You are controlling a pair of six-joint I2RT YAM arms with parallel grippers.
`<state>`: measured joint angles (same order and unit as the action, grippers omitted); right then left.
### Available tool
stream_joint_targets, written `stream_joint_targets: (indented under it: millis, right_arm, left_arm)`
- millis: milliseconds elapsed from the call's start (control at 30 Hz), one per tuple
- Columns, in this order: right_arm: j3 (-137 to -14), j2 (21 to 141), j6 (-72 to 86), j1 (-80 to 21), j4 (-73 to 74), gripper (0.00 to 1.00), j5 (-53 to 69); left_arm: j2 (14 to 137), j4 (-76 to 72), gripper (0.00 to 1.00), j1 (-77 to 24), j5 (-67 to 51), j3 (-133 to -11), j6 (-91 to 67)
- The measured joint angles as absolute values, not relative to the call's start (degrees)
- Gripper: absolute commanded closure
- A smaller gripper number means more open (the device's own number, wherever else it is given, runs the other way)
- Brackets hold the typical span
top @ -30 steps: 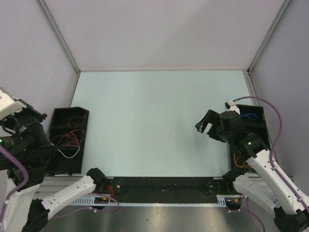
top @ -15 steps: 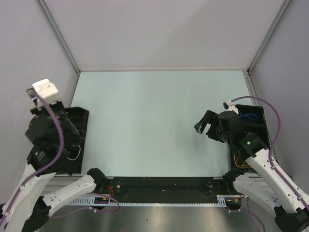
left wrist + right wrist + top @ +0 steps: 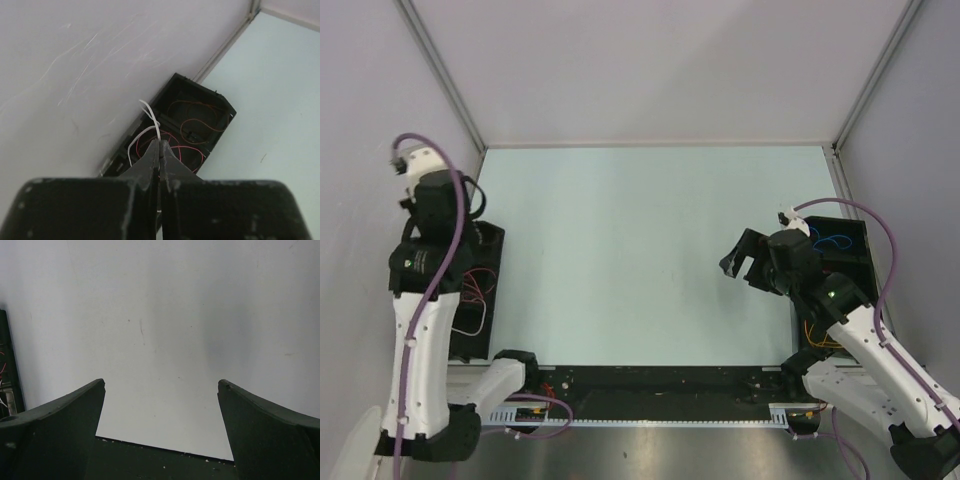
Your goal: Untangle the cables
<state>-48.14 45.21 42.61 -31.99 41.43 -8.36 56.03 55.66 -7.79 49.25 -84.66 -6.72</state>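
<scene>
Against the left wall, a black left tray (image 3: 218, 137) with compartments: orange cable (image 3: 200, 122) coiled in the far one, red cables (image 3: 172, 150) looped in the next one nearer. Directly above it, left jaws pinched fully shut on the pale cable (image 3: 148, 111), with a short end sticking up past the tips and a loop hanging down towards the red tangle. Hard to tell whether that loop runs free or is threaded through the red ones.

Step in hand, by the look of it: lowering the pale cable into the left tray.

Across the middle, only the pale surface (image 3: 640, 250).

Further right, right jaws spread as wide as they go, gripping nothing, hovering over the surface just left of the right tray (image 3: 866, 262). In that tray, blue cable (image 3: 836, 241) at the far end and a second orange cable (image 3: 818, 335) at the near end, well apart from the jaws.

Next move, probably: a pull up and leftward towards the wall, watching for red loops riding along; a firm pinch needed, being so thin. Possibly the open right jaws brought across to take the hanging end.
</scene>
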Motion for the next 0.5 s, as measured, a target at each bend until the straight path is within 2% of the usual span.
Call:
stream_joint_targets:
  millis: [133,333,500]
  right_arm:
    - [-48.1,45.3,42.4,-32.0,41.3,0.0,-8.3]
    - [-48.1,45.8,42.3,-32.1,41.2,0.0,-7.6]
    - [-48.1,45.8,41.8,-32.1,41.3,0.0,-6.8]
  left_arm:
    - [51.5,57.0,1.0,2.4,43.6,-83.5,-13.2]
    - [42.3,56.2,1.0,16.6,33.0,-74.8,-19.7]
    - [38.2,55.3,1.0,22.1,24.6,-65.8,-25.0]
